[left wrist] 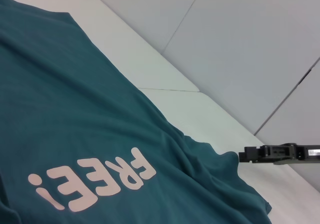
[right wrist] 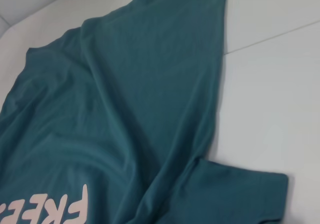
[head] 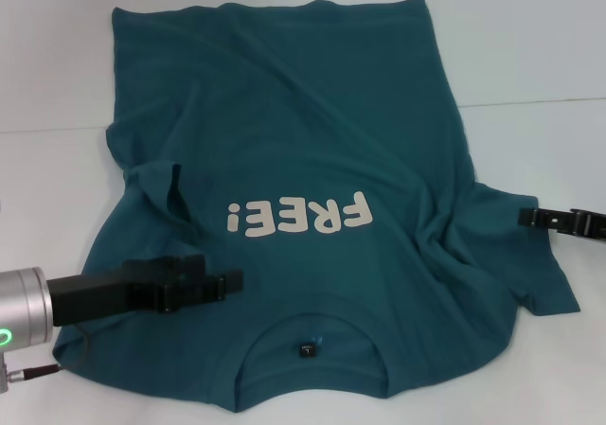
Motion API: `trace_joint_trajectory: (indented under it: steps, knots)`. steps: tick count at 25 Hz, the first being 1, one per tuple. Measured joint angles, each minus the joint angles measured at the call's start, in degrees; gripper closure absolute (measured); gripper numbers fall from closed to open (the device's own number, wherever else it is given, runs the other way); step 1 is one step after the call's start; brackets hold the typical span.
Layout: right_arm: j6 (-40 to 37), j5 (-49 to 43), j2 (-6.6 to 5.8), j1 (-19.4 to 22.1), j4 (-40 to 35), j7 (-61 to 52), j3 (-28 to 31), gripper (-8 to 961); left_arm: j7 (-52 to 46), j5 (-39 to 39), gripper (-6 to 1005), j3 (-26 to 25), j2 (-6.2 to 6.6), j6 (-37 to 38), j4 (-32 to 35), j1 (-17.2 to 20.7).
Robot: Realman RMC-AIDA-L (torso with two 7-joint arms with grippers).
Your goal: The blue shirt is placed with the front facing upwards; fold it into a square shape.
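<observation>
The blue shirt lies spread on the white table, front up. Its white "FREE!" lettering sits mid-chest, and the neckline with a small dark tag is at the near edge. The left sleeve is bunched and folded inward; the right sleeve lies flat. My left gripper hovers over the shirt's left shoulder, near the collar. My right gripper is at the far edge of the right sleeve; the left wrist view shows the right gripper level with a raised ridge of cloth.
Table seams run across the white surface behind and right of the shirt. Bare tabletop lies to the right of the shirt's body, and more table to its left.
</observation>
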State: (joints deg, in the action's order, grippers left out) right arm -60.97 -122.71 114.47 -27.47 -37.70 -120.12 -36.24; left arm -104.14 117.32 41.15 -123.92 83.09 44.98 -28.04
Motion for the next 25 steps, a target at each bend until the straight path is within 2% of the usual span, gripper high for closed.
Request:
trace_joint_trajectory:
  steps: [11, 16, 19, 25]
  knots:
    - [2.20, 0.00, 0.38, -1.74, 2.17, 1.25, -0.15, 73, 0.08, 1.25, 111, -0.11, 0.00, -0.25, 0.02, 0.00]
    - [4.14, 0.02, 0.60, -2.11, 2.39, 1.28, -0.52, 118, 0.08, 1.32, 111, -0.26, 0.04, -0.31, 0.02, 0.00]
    - [4.69, 0.02, 0.65, -2.26, 2.70, 1.28, -1.02, 363, 0.09, 1.33, 112, -0.28, 0.05, -0.37, 0.02, 0.00]
    - [4.69, 0.02, 0.59, -2.31, 2.72, 1.29, -1.33, 498, 0.09, 1.33, 112, -0.28, 0.09, -0.39, 0.02, -0.05]
